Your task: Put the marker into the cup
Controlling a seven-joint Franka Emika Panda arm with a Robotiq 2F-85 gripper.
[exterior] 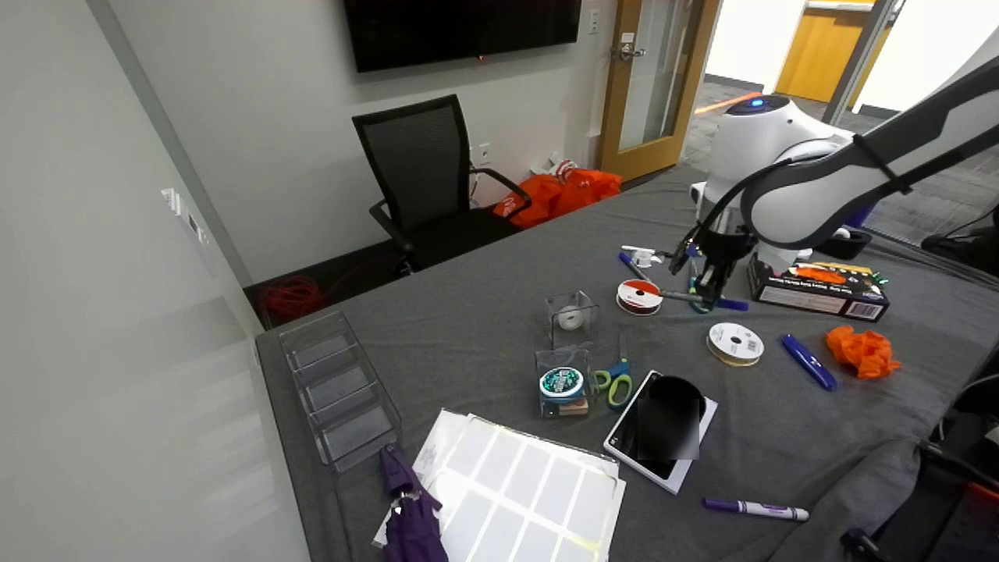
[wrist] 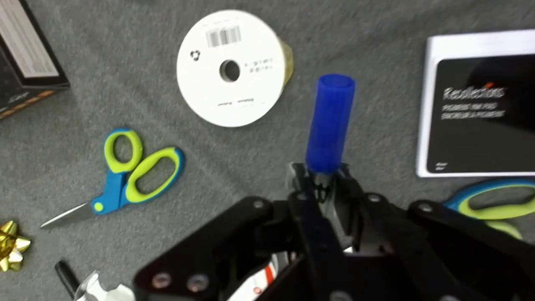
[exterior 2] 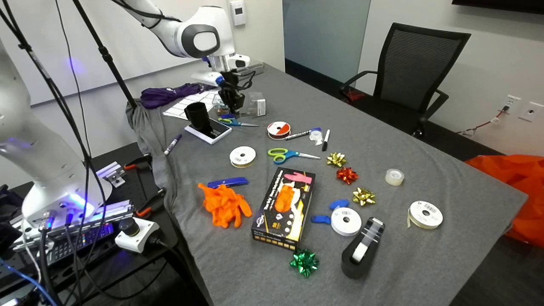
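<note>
The pincer [wrist: 322, 179] clasps a blue-capped marker [wrist: 331, 122], raised roughly level above the bench [exterior 2: 416, 263]; the black cup [exterior 2: 196, 114] stands mouth-up on an ink pad [exterior 2: 216, 131], at the far left in an exterior view, apart from the marker; scissors [exterior: 619, 384] lie between that pad and a clear box [exterior: 554, 359].

Even, moderate light falls on the desk [exterior: 468, 328], leaving soft, faint shadows. In an exterior view the far-right hallway [exterior: 749, 39] glares almost white, and a smeared square covers part of the ink pad [exterior: 659, 467]. A blue glow lights the robot base [exterior 2: 59, 202] in an exterior view, with a violet spot on the whiteboard [exterior 2: 131, 59]. In the wrist view the gripper [wrist: 321, 177] is murky black; the ink pad's lettering blurs.
</note>
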